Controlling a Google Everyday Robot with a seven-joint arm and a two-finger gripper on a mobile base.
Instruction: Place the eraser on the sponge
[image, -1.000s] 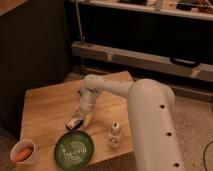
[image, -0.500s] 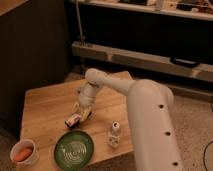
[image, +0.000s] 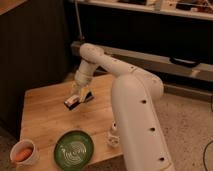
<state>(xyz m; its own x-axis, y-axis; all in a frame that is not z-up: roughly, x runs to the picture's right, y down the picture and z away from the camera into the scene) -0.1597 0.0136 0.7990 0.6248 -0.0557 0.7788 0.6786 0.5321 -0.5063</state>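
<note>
The eraser (image: 73, 102), a small black block with a white and reddish strip, hangs tilted just above the middle of the wooden table (image: 45, 117). My gripper (image: 78, 95) comes down on it from above and is shut on the eraser. A flat dark piece right beside the fingers, on the right, moved up with the gripper and is not the sponge. I cannot clearly make out the sponge.
A round green plate (image: 74, 148) lies near the table's front edge. A white cup (image: 22, 154) holding something orange stands at the front left corner. A small white bottle (image: 112, 136) stands at the front right, close to my white arm (image: 135, 115).
The gripper closed on the eraser and carried it up and toward the back of the table, away from the green plate.
</note>
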